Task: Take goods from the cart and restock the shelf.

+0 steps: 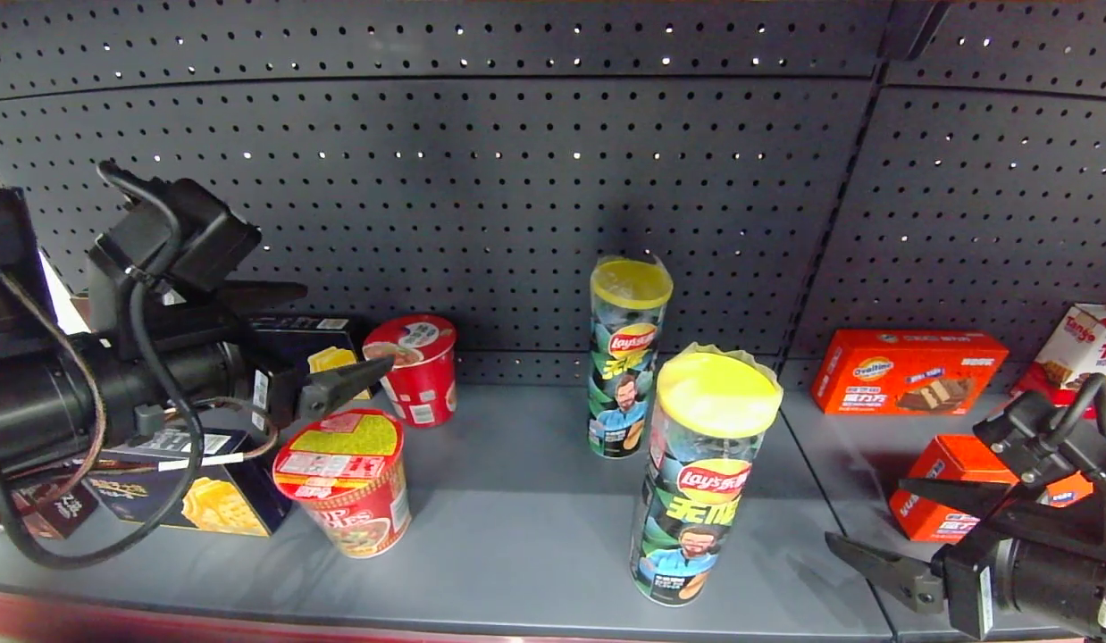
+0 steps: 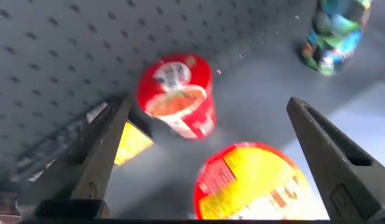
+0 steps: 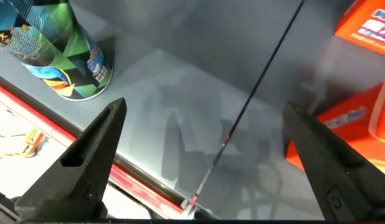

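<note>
So on the grey shelf there's two yellow-lidded chip tubes standing upright mid-shelf, the near tube just right of the far tube, and left of them two upright noodle cups, near cup and far cup.

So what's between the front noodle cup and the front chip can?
Nothing; in the head view the grey shelf between the front noodle cup and the front chip can is bare.

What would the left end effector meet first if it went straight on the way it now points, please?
Probably the small red noodle cup by the dark perforated back panel; the yellow-lidded noodle cup seems to lie just below that line.
</note>
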Controlling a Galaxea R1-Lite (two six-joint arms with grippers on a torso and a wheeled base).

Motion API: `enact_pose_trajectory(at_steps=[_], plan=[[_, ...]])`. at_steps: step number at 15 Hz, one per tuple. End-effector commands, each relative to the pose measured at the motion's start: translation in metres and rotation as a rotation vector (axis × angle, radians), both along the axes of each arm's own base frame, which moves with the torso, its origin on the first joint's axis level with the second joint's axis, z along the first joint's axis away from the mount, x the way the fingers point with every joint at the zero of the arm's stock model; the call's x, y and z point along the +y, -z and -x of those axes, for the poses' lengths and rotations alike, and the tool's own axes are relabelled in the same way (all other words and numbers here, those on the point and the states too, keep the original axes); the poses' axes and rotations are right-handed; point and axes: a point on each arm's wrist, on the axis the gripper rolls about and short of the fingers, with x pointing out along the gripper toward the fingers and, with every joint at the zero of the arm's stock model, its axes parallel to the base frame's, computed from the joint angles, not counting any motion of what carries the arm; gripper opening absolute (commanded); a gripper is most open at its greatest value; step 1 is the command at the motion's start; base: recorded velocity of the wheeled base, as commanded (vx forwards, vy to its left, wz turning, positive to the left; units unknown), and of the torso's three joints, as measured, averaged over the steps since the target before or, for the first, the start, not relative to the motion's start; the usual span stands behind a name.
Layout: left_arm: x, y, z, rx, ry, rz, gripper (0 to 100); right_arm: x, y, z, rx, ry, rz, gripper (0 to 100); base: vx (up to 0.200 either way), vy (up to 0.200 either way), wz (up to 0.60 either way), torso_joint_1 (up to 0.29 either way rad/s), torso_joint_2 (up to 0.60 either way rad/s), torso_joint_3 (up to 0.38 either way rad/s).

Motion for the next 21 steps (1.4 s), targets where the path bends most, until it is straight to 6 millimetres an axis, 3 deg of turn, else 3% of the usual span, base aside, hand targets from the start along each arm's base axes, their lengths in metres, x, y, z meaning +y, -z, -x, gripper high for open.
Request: enact_pose_trajectory(at_steps=[1,5,21], plan=[[0.000,-0.001,-0.004,-0.024,-0.005,0.006,100,0.002,0.002,-0.003,0.009,-0.004,0.004,100,0.000,0.000,0.00,0.000,0.00,0.000],[0.000,0.018,0.003,-0.031,0.007,-0.011,100,0.006,0.007,-0.011,0.036,0.001,0.030,100,0.000,0.000,0.00,0.000,0.00,0.000],[0.002,0.011,0.002,-0.048,-0.004,-0.006,100,0.045,0.014,-0.038,0.067,-0.080,0.127,100,0.000,0.000,0.00,0.000,0.00,0.000]])
